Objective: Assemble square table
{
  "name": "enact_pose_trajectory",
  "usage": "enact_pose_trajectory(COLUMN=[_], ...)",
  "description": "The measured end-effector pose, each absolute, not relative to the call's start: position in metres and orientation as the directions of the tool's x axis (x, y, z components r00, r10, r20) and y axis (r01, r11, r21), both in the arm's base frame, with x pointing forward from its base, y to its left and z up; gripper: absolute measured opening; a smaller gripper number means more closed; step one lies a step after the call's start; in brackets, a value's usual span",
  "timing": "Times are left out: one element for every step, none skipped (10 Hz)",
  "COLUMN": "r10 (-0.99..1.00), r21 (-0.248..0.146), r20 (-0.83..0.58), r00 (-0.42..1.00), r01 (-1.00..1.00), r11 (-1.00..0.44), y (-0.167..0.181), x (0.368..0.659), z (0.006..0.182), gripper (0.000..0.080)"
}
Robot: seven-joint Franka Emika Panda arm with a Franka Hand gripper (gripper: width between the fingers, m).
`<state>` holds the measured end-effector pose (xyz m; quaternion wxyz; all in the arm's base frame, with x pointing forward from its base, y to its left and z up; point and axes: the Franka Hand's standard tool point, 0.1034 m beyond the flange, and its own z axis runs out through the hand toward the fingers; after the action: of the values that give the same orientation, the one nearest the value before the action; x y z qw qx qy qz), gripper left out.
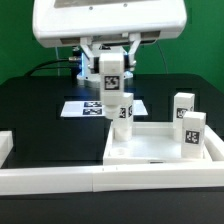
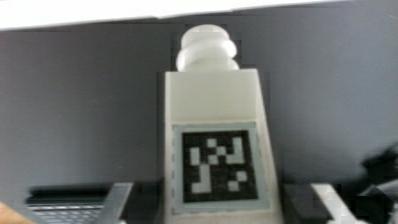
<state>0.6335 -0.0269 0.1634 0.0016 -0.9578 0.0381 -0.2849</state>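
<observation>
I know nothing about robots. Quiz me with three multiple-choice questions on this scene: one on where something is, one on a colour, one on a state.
1. Where does the marker board lie?
A. On the black table beyond the square panel
B. Inside the square panel
C. On top of a leg

2. What colour are the two legs at the exterior view's right?
A. Black
B. White
C. Red

3. What is the tool doing?
A. Hanging open and empty
B. Shut on the marker board
C. Shut on a leg

Answers:
1 A: the marker board lies flat on the black table, behind the square panel.
2 B: the two legs are white with black-and-white tags.
3 C: in the wrist view the tool has a finger on each side of the held leg.
</observation>
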Motion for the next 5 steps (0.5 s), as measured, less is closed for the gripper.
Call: enact_pose_trajectory(r10=[-0.12, -0.162, -0.182, -0.188, -0.191], r21=[-0.048, -0.077, -0.103, -0.117, -0.122], r20=[0.544, 0.551, 0.555, 0.562, 0.569], r00=[0.83, 0.819, 0.811, 0.805, 0.8], r01=[-0.112, -0.143, -0.151, -0.148, -0.147], r11=[-0.993, -0.987, -0.983, -0.982, -0.982], y=[-0.01, 0.007, 0.024, 0.034, 0.036], x=[0.619, 0.613, 0.613, 0.619, 0.624], z=[0.162, 0.167, 0.171, 0.176, 0.181], gripper=[0.0289, 0.0289, 0.0289, 0.0289, 0.0289])
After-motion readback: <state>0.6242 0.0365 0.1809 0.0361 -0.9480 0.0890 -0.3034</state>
